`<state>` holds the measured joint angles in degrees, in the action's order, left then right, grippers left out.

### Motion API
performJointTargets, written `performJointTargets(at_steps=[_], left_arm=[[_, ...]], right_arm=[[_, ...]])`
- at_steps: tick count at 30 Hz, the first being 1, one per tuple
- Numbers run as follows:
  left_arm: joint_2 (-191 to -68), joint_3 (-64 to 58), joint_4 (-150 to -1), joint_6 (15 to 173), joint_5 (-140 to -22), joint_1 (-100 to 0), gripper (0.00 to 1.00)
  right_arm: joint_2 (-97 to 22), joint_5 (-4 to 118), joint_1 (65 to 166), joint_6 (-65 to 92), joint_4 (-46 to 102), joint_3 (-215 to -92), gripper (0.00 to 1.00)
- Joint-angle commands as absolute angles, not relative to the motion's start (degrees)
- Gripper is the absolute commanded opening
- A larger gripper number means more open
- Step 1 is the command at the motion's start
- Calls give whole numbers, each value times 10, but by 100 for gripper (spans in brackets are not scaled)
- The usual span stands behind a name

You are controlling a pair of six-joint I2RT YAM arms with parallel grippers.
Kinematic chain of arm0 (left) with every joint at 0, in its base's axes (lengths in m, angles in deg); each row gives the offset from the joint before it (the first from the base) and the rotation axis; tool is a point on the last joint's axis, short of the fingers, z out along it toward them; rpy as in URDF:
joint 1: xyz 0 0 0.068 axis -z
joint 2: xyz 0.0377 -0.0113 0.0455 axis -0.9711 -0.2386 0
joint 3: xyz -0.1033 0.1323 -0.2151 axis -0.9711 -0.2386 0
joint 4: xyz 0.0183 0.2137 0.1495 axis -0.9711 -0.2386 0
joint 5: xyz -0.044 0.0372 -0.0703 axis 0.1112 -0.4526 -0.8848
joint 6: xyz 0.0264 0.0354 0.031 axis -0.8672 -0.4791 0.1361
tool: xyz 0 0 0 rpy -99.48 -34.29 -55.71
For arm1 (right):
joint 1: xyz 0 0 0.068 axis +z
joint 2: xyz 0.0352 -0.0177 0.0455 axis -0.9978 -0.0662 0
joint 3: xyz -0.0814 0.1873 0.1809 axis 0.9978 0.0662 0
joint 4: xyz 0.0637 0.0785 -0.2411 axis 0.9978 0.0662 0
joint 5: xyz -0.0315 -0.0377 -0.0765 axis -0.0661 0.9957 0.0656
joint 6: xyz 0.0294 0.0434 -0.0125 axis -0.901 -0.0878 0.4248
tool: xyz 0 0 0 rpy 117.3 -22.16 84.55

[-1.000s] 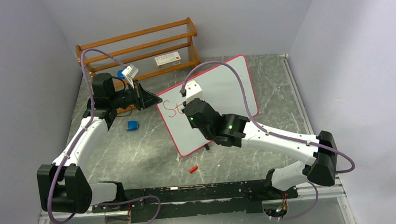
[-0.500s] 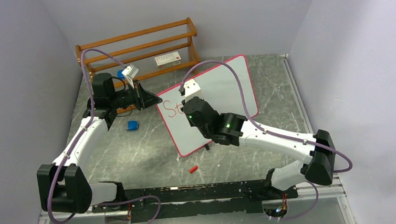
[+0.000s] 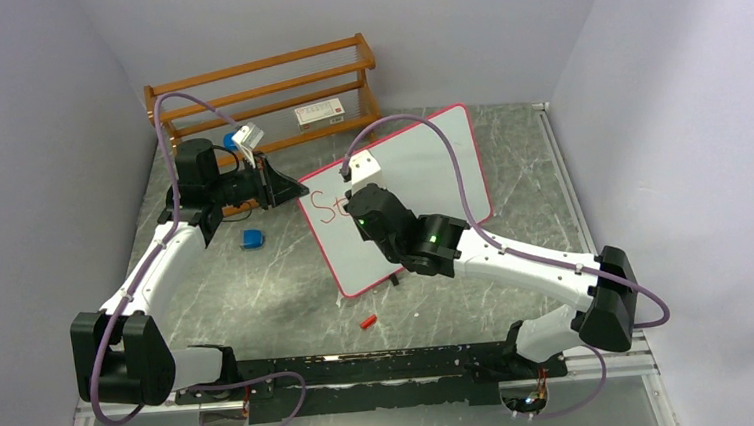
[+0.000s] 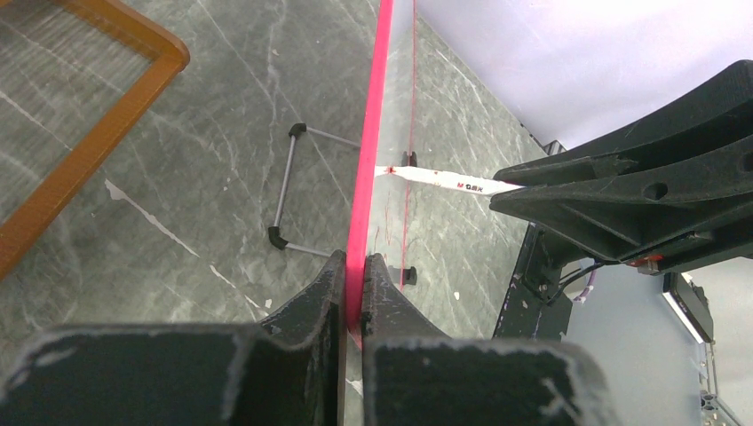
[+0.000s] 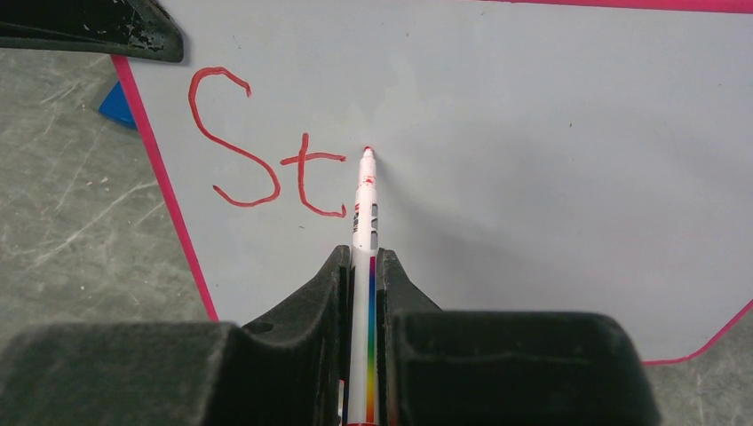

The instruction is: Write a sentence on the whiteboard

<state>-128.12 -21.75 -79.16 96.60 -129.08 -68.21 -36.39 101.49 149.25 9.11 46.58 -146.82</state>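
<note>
The whiteboard (image 3: pixel 420 165) stands tilted on the desk (image 3: pixel 258 281), only "St" of the sentence (image 5: pixel 265 169) written. Pressing the marker (image 5: pixel 365 200) too hard could slip the board from the left tool (image 4: pixel 353 282), clamped on its pink left rim, and smear the next letter. The right arm reaches across the board, the right tool (image 5: pixel 362 277) clamped on the marker, tip just right of the "t"
</note>
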Motion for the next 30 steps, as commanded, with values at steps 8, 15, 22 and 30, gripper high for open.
performJointTargets(at_steps=[8,15,22,30], left_arm=[[-1296,-221,-829,930,-1285,-667,5],[-1295,-221,-829,930,-1285,-667,5],[-1295,-221,-827,932,-1285,-667,5],[-1296,-222,-826,933,-1287,-667,5]], right_arm=[[-361,1012,1488,65,493,-1457,0],[-359,1008,1489,53,508,-1446,0],[-354,1000,1489,45,518,-1439,0],[-352,998,1489,44,520,-1436,0]])
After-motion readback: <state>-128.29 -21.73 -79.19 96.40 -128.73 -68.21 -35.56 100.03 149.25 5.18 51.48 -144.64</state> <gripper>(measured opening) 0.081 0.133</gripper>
